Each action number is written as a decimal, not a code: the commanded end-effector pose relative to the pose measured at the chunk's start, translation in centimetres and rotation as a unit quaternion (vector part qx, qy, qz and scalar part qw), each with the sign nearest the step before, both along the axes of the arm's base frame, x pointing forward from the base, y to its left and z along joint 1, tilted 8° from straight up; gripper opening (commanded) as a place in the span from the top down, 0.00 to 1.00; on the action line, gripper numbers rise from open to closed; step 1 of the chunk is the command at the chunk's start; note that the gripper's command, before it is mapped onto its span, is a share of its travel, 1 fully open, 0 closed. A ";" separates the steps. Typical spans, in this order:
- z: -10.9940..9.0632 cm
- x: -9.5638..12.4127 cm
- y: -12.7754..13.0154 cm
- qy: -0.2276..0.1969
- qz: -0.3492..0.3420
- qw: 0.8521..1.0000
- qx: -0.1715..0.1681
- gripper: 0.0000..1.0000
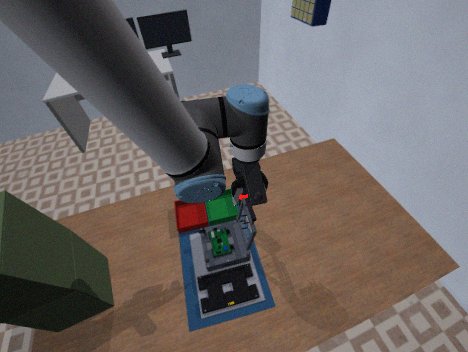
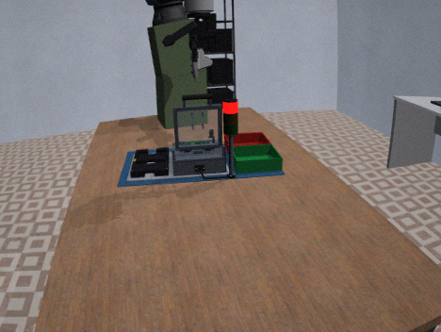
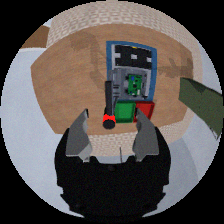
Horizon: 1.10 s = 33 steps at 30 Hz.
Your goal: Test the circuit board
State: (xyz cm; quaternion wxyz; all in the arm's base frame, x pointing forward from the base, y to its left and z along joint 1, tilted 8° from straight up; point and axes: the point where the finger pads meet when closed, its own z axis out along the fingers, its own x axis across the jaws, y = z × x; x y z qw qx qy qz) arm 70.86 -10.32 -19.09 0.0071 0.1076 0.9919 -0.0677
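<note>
The green circuit board (image 1: 219, 242) (image 3: 134, 85) lies component side up in the grey tester (image 1: 227, 261) (image 2: 200, 166). Its white connector and the pins are too small to make out. The tester's lid (image 2: 177, 127) stands open, upright. The signal light (image 1: 243, 197) (image 2: 230, 107) (image 3: 109, 120) glows red. The red bin (image 1: 191, 215) (image 2: 247, 138) (image 3: 145, 111) and green bin (image 1: 222, 207) (image 2: 258, 162) (image 3: 125, 111) show nothing in them. My gripper (image 2: 202, 69) (image 3: 111, 108) is partly open and empty, high above the tester and bins.
The black tray (image 1: 240, 294) (image 2: 150, 167) (image 3: 132, 61) has no board on it and sits beside the tester on the blue mat (image 1: 200, 323) (image 2: 123, 175). The signal light's tall pole (image 2: 231, 156) stands beside the tester and green bin. A large green block (image 1: 50, 280) stands at the table's side.
</note>
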 end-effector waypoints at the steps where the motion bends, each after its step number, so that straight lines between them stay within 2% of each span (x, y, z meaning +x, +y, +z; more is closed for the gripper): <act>1: 0.0 -1.3 0.4 -0.001 0.000 1.000 0.000 0.41; 11: -0.2 -7.5 2.1 -0.001 0.000 1.000 0.000 0.41; 13: -0.2 -7.5 2.1 -0.001 0.000 1.000 0.000 0.41; 20: -0.4 -11.0 3.1 -0.001 0.000 1.000 0.000 0.41; 25: -0.4 -11.9 3.3 -0.001 0.000 1.000 0.000 0.41; 33: -0.4 -12.0 3.4 -0.001 0.000 1.000 0.000 0.41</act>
